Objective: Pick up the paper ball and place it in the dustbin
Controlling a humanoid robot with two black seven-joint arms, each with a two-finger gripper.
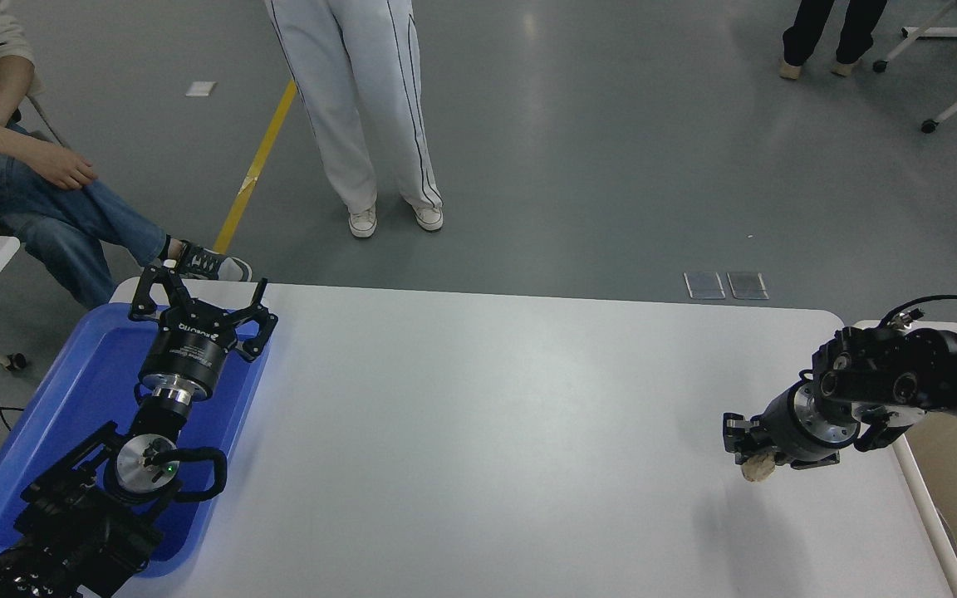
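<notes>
1. The right gripper (pixel 743 444) is closed on the paper ball (pixel 758 468), which bulges out just below its fingertips. The ball hangs clear of the table (pixel 478 432), with a faint shadow on the tabletop beneath it near the right edge.
2. The table is the largest thing in view, white and wide. People stand or sit beyond its far side.
3. The dustbin (pixel 920 490) sits just past the table's right edge. Only its thick white rim and a slice of its tan inside show. The right arm reaches in from over it, so the drop point is near the ball.
4. The blue tray (pixel 88 374) lies at the table's left. The left gripper (pixel 200 303) is parked over it, fingers spread open and holding nothing.
5. The paper ball is the smallest item. It looks very light and soft, a crumpled wad that should squash under pressure rather than break, and its rough creases probably resist slipping.
6. Only the top of the wad seems to be pinched, with most of it below the fingers. I judge a hold across its middle would be safer, as a shallow pinch on loose folds could let it work free on the way to the bin.
</notes>
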